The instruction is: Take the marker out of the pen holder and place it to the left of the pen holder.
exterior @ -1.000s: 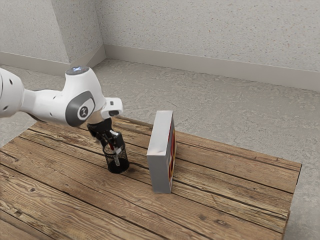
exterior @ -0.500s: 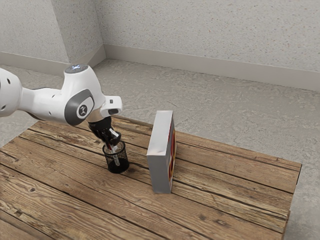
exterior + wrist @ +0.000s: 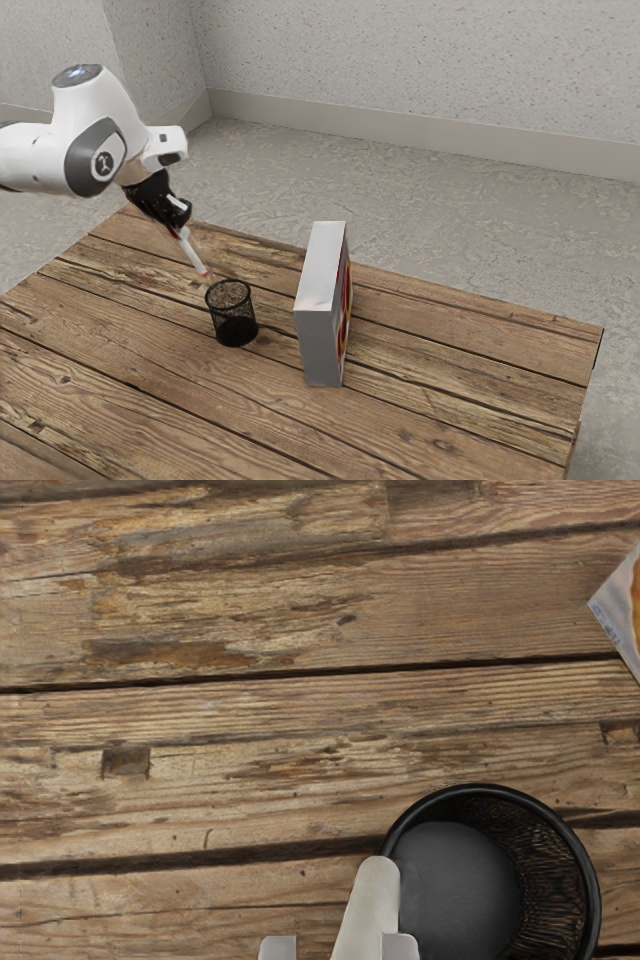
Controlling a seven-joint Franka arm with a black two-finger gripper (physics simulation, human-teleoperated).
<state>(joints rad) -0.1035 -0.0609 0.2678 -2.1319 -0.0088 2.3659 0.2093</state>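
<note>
Well, marker (image 3: pixel 195 256): it hung outside the pen holder (image 3: pixel 236 331), in the air above the table (image 3: pixel 130 370), sloping away from my gripper (image 3: pixel 180 215).
Fingers (image 3: pixel 400 948): I had them closed to about the marker's thickness, one on either side near its upper end.
Long axis: neither upright nor flat; from my grip it ran down toward the exterior view's right, its free end leaning toward the rim.
Rim: near that low end, which in the wrist view overlapped the rim's edge; whether they touched, I could not tell.
Coming move: the slant mattered most, I judged, since the free end pointed at the holder. I needed to carry it sideways to the holder's left, then lay it down; lowering straight could have clipped the mesh.
</note>
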